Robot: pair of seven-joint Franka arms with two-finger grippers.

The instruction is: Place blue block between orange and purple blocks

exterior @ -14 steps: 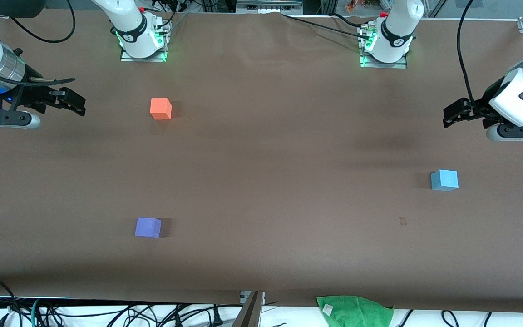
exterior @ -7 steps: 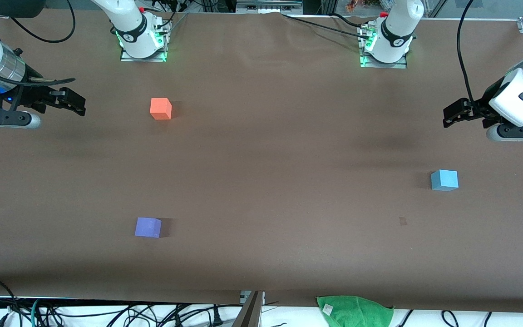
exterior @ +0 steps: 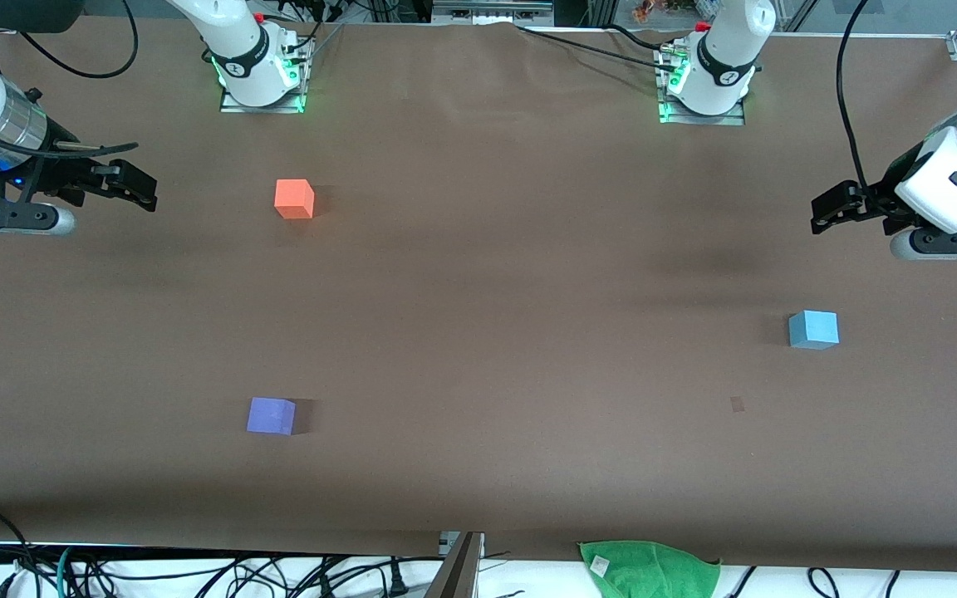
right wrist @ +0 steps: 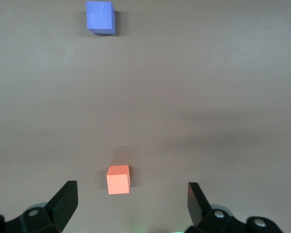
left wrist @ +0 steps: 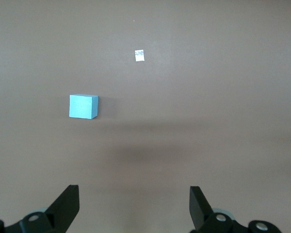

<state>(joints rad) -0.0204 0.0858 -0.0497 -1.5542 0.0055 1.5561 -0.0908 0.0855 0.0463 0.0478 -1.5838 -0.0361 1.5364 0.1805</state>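
Observation:
The blue block (exterior: 813, 330) sits on the brown table toward the left arm's end; it also shows in the left wrist view (left wrist: 83, 106). The orange block (exterior: 294, 199) and the purple block (exterior: 271, 415) sit toward the right arm's end, the purple one nearer to the front camera. Both show in the right wrist view, orange (right wrist: 118, 179) and purple (right wrist: 100, 17). My left gripper (exterior: 821, 213) is open and empty, up in the air at its end of the table (left wrist: 134, 204). My right gripper (exterior: 146, 193) is open and empty, up in the air beside the orange block (right wrist: 131, 201).
A green cloth (exterior: 649, 568) lies at the table's edge nearest the front camera. The arm bases (exterior: 261, 75) (exterior: 707, 83) stand along the edge farthest from it. A small mark (exterior: 737, 404) is on the table near the blue block.

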